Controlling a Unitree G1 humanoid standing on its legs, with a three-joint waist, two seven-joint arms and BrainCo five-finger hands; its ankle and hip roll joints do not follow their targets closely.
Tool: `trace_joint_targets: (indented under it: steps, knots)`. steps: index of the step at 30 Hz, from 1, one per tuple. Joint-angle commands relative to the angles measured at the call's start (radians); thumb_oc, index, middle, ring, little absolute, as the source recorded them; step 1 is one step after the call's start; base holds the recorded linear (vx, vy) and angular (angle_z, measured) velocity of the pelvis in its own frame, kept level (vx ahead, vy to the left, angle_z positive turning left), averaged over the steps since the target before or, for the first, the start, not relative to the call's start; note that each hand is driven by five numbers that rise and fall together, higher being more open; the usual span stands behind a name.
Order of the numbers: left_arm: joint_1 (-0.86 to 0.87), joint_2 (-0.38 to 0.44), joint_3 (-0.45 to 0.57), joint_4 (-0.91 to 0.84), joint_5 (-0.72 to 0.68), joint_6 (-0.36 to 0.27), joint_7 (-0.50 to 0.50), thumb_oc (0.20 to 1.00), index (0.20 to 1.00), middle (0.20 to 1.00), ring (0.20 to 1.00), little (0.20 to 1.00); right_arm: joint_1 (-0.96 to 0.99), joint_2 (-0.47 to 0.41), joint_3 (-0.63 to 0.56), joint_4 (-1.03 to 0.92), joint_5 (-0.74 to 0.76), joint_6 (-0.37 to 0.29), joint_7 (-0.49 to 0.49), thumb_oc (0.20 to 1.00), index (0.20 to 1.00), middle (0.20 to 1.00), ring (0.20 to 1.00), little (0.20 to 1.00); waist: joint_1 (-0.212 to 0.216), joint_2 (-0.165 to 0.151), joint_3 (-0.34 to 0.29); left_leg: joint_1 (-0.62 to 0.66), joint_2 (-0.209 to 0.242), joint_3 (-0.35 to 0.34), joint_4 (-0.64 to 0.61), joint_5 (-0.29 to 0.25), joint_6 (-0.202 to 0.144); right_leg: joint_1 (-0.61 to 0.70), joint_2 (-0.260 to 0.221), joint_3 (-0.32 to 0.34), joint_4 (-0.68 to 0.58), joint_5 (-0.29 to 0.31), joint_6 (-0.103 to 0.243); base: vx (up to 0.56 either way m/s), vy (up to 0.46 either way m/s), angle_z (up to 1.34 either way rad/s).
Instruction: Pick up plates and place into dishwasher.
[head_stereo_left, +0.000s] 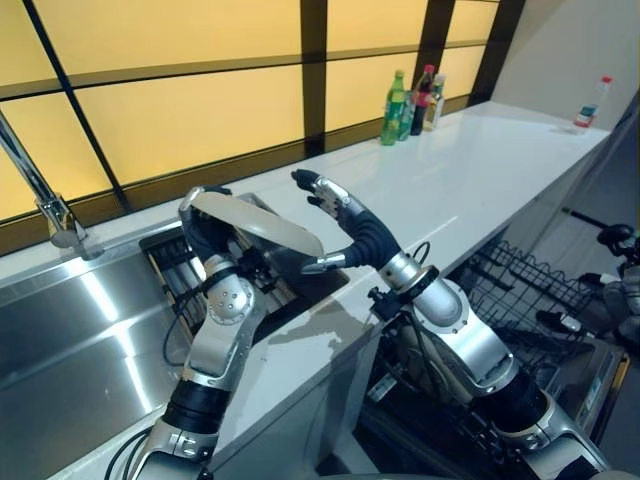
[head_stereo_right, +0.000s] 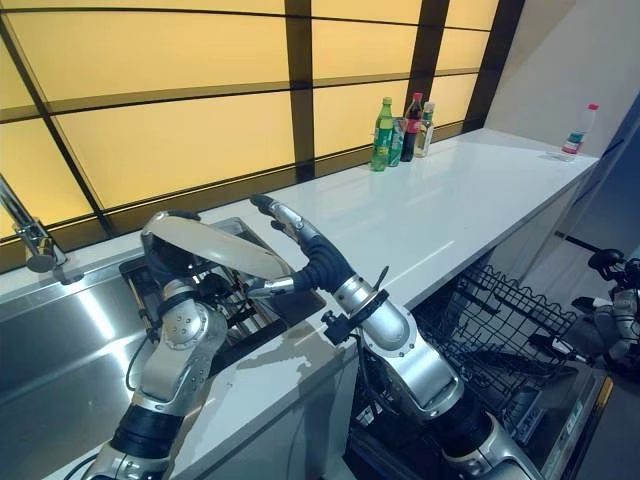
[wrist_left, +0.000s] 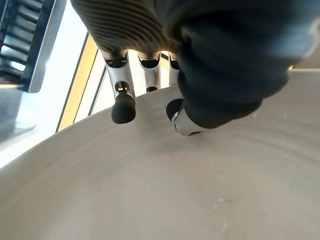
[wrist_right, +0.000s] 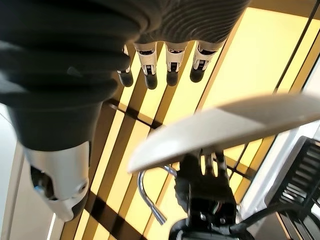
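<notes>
My left hand holds a pale round plate tilted above the dish rack, fingers and thumb pinching its rim. In the left wrist view the plate spreads wide under the dark fingertips. My right hand hovers at the plate's right edge, open. Its straight fingers point up clear of the plate and its thumb lies below. In the right wrist view the plate hangs clear of the right hand, with the left hand beneath it.
A black dish rack sits at the steel sink's right end, with a faucet behind. Bottles stand at the back of the white counter; another bottle stands far right. The dishwasher's wire rack is pulled out at lower right.
</notes>
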Motion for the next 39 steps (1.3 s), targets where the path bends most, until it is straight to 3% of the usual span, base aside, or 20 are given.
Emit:
trace_joint_targets:
  steps: [1, 3, 10, 19, 21, 29, 39]
  knots:
    - [-0.081, 0.027, -0.032, -0.061, 0.005, -0.028, -0.02, 0.2, 0.2, 0.2, 0.2, 0.2, -0.121, 0.0, 0.0, -0.043, -0.118, 0.029, -0.092, 1.0, 1.0, 1.0, 1.0, 1.0, 0.029, 0.008, -0.012, -0.082, -0.049, -0.019, -0.062, 0.108, 0.026, 0.089, 0.01, -0.043, 0.025, -0.111, 0.04, -0.04, -0.005, 0.02]
    - [-0.076, 0.03, -0.031, -0.071, 0.014, -0.027, -0.015, 0.2, 0.2, 0.2, 0.2, 0.2, -0.118, -0.018, -0.003, -0.025, -0.21, 0.107, -0.139, 1.0, 1.0, 1.0, 1.0, 1.0, 0.029, 0.007, -0.012, -0.083, -0.049, -0.017, -0.062, 0.109, 0.026, 0.087, 0.008, -0.045, 0.027, -0.11, 0.041, -0.03, -0.003, 0.01]
    - [-0.059, 0.056, -0.035, -0.14, 0.014, 0.0, 0.026, 0.2, 0.2, 0.2, 0.2, 0.2, -0.085, -0.092, 0.004, -0.089, -0.233, 0.166, -0.125, 1.0, 1.0, 1.0, 1.0, 1.0, 0.019, 0.005, 0.0, -0.094, -0.049, -0.019, -0.062, 0.112, 0.024, 0.075, 0.009, -0.042, 0.035, -0.109, 0.049, -0.05, -0.003, 0.01]
    - [-0.059, 0.051, -0.02, -0.156, 0.017, 0.028, 0.022, 0.2, 0.2, 0.2, 0.2, 0.2, -0.108, -0.1, 0.021, -0.072, -0.325, 0.294, -0.116, 1.0, 1.0, 1.0, 1.0, 1.0, 0.033, 0.004, -0.001, -0.095, -0.051, -0.031, -0.062, 0.115, 0.019, 0.086, 0.004, -0.054, 0.028, -0.106, 0.05, 0.0, 0.007, 0.03]
    - [-0.06, 0.052, -0.02, -0.16, 0.016, 0.031, 0.022, 0.2, 0.2, 0.2, 0.2, 0.2, -0.109, -0.103, 0.026, -0.077, -0.314, 0.294, -0.094, 1.0, 1.0, 1.0, 1.0, 1.0, 0.034, 0.004, 0.0, -0.097, -0.05, -0.031, -0.062, 0.116, 0.019, 0.085, 0.004, -0.054, 0.028, -0.106, 0.05, 0.0, 0.0, 0.0]
    - [-0.07, 0.03, -0.045, -0.159, 0.008, 0.047, -0.003, 0.2, 0.2, 0.2, 0.2, 0.2, -0.147, -0.057, 0.072, -0.075, -0.317, 0.342, -0.092, 1.0, 1.0, 1.0, 1.0, 1.0, 0.049, -0.002, -0.001, -0.094, -0.051, -0.038, -0.062, 0.116, 0.019, 0.092, 0.005, -0.057, 0.025, -0.106, 0.046, 0.03, -0.003, 0.03]
    - [-0.094, 0.012, -0.125, -0.172, 0.002, 0.062, -0.155, 0.2, 0.2, 0.2, 0.2, 0.2, -0.191, 0.041, 0.15, -0.025, -0.276, 0.4, -0.121, 1.0, 1.0, 1.0, 1.0, 1.0, 0.074, -0.003, 0.001, -0.093, -0.051, -0.042, -0.062, 0.111, 0.021, 0.102, 0.003, -0.065, 0.023, -0.114, 0.036, 0.04, -0.001, 0.02]
